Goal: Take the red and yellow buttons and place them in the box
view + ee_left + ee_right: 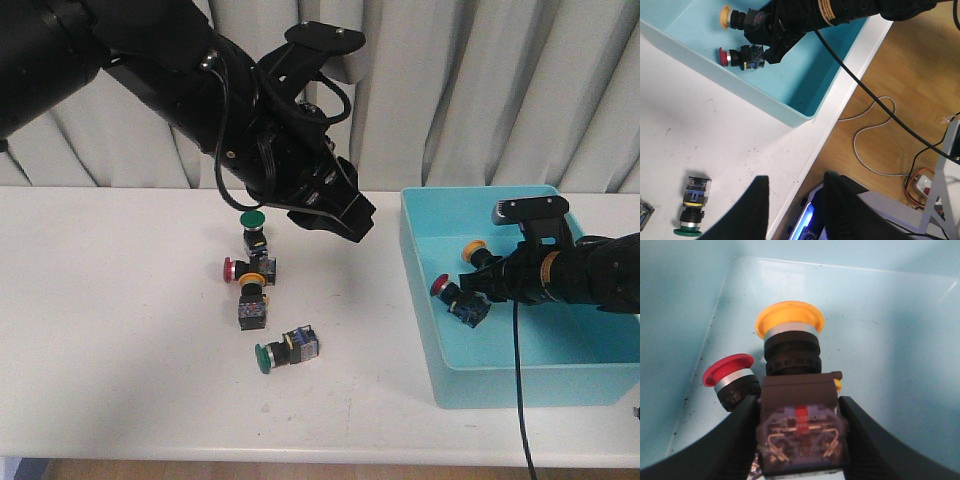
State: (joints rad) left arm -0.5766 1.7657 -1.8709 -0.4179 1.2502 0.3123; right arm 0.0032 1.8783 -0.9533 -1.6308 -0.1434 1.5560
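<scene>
A white table (120, 330) stands in front of pale pleated curtains, with a large turquoise box (420, 300) at its right side. The left arm, big and black, hangs above the table's middle; its left gripper (345, 215) is partly open and carries nothing. The right gripper (490, 282) reaches down inside the box, its fingers closed around the black body of a yellow button (790, 322), which sits low over the box floor. A red button (445, 290) lies in the box just beside it, near the left wall. On the table, a small cluster holds a second red button (232, 268), a second yellow button (250, 290) and a green button (253, 220), touching or nearly so, with another green button (268, 355) a little apart. The risk, as I judge it: when the right fingers part, the held switch may roll or knock its red neighbour, though both would stay inside. The greater risk lies in the cluster, where the left gripper could catch a green cap by mistake or scatter the pieces toward the table edge.
</scene>
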